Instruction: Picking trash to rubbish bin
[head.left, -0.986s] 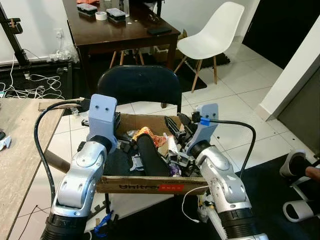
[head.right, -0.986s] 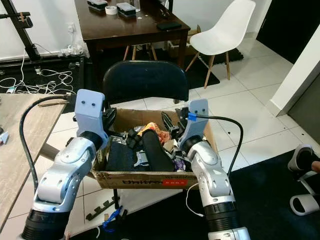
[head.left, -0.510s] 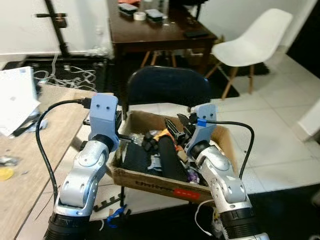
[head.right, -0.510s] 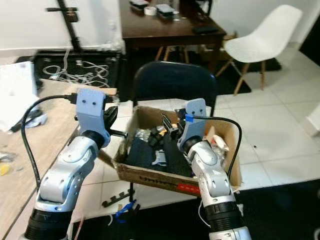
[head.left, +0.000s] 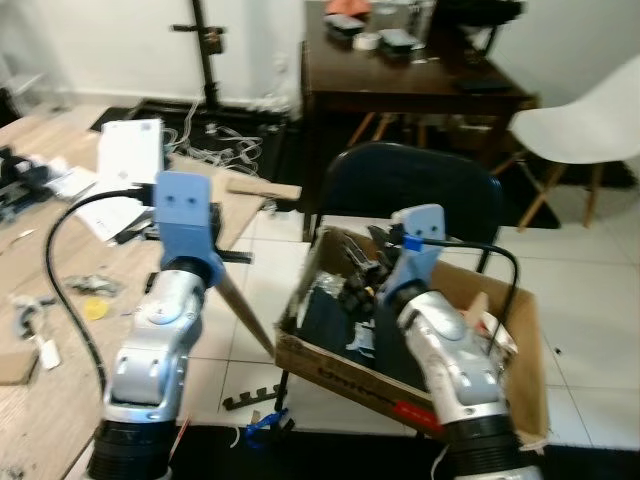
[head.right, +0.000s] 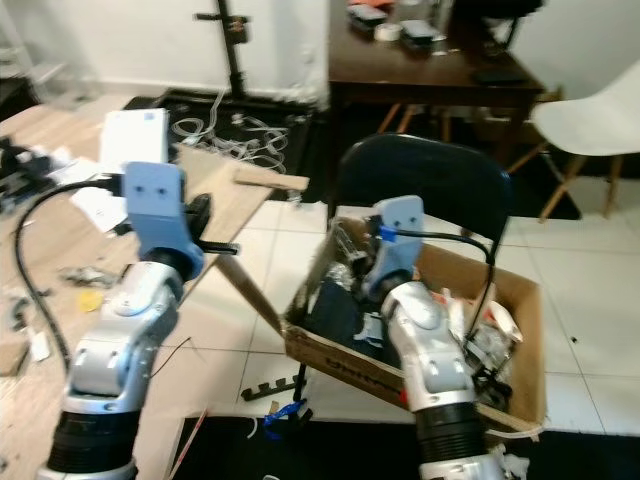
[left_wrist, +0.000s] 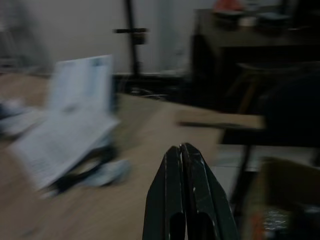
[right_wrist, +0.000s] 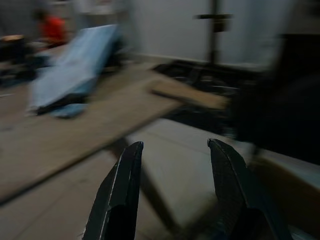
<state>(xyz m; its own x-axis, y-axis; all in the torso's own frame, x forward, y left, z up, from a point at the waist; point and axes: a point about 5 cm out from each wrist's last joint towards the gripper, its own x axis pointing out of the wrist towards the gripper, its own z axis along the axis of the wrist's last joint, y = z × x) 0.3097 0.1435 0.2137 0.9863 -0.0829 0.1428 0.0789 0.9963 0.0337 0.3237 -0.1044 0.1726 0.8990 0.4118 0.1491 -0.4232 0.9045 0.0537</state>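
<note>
The cardboard box (head.left: 420, 350) of trash rests on the black chair (head.left: 415, 190), while the left end effector (left_wrist: 184, 157) is clenched empty and the right end effector (right_wrist: 175, 150) spread, probably for turning toward the wooden surface (head.left: 60, 330).

We observe a floor of large white tiles (head.left: 590, 300) with dark grout lines. Against the far white wall (head.left: 120, 40) stands a dark wooden table (head.left: 400, 90) carrying several small items, too blurred for us to identify. A white moulded chair (head.left: 585, 125) on slanted wooden legs stands beside that table. Nearer to us, a black chair (head.left: 410, 185) presents its curved backrest. A light wooden worktop (head.left: 60, 270) occupies the left side, with scattered papers and a white box (head.left: 130, 150) on it. A black stand (head.left: 205, 45) rises near the wall above a tangle of white cables (head.left: 235, 135). Lighting is even and soft.
</note>
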